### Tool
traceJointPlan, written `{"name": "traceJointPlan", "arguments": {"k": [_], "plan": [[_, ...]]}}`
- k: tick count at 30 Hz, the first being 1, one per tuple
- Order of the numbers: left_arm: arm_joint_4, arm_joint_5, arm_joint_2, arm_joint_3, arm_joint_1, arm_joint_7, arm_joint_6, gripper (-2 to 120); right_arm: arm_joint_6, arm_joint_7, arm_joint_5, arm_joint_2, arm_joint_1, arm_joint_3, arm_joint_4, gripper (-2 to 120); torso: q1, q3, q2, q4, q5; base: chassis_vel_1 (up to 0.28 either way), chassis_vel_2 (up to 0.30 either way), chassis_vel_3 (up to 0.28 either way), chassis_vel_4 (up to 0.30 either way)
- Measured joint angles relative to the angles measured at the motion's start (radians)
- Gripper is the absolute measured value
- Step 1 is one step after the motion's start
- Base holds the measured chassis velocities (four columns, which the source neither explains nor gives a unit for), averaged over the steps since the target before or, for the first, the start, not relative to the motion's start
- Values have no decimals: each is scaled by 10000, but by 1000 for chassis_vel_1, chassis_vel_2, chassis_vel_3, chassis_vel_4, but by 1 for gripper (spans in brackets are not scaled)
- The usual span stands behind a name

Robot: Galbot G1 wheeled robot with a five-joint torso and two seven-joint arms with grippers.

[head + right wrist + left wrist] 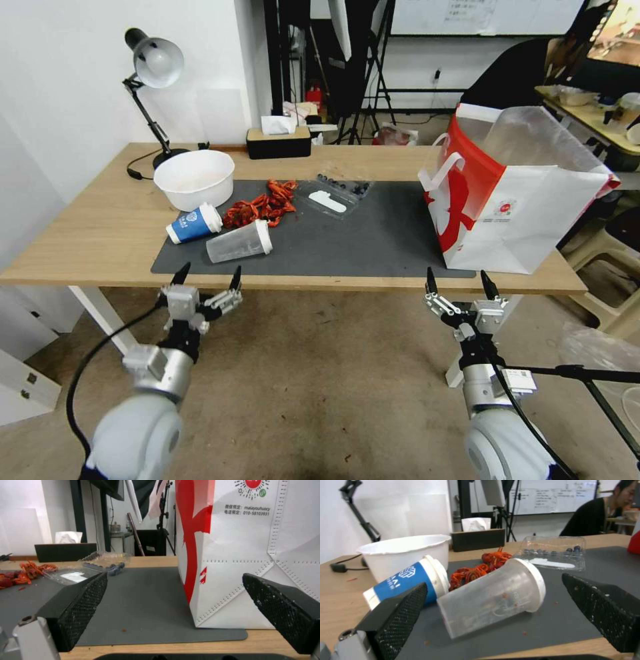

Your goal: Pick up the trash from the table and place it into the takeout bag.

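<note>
Trash: a clear plastic cup with a white lid lay on its side on the dark grey mat, just beside a toppled blue paper cup with a white lid. A heap of red shells lay behind both cups. A clear plastic clamshell box holding dark berries lay farther along the mat.
Takeout bag: a large white paper carrier bag with red side panels and a clear liner stood upright at the mat's right end, mouth open.
Counter: a long light wooden top, also carrying a round white bowl, a black desk lamp and a dark tissue box.
Left end effector: fingers spread, holding nothing, off the near edge, facing the clear cup.
Right end effector: fingers spread, holding nothing, off the near edge, facing the bag.
</note>
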Motion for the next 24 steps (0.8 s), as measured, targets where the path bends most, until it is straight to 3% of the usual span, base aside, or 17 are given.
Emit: {"name": "traceJointPlan", "arguments": {"k": [2, 7, 10, 14, 18, 24], "plan": [[436, -546, 723, -10, -384, 264, -131, 100, -59, -4, -5, 26, 126, -62, -79, 100, -1, 0, 0, 4, 1, 0, 0, 0, 0], [912, -1149, 1661, 71, -875, 693, -175, 100, -95, -8, -7, 43, 187, -77, -142, 100, 0, 0, 0, 1, 0, 0, 0, 0, 0], [1307, -1977, 2624, 184, -1334, 1243, 112, 100, -119, -22, -10, 34, 253, -93, -205, 100, 0, 0, 1, 4, 3, 0, 0, 0, 0], [1569, -2527, 3154, 318, -1617, 1606, 337, 100, -134, -25, -10, 24, 314, -99, -242, 100, -1, -1, 0, -1, 0, 0, 0, 0, 0], [2233, -2863, 3924, 691, -2153, 2554, 412, 100, -176, -40, 10, -28, 492, -161, -361, 100, 0, -1, 0, 6, 2, 0, 0, 0, 0], [3088, -2913, 4493, 1490, -3047, 3065, 400, 100, -179, -45, 14, 11, 506, -150, -404, 100, -1, -1, 0, 0, 1, 0, 0, 0, 0]]}}
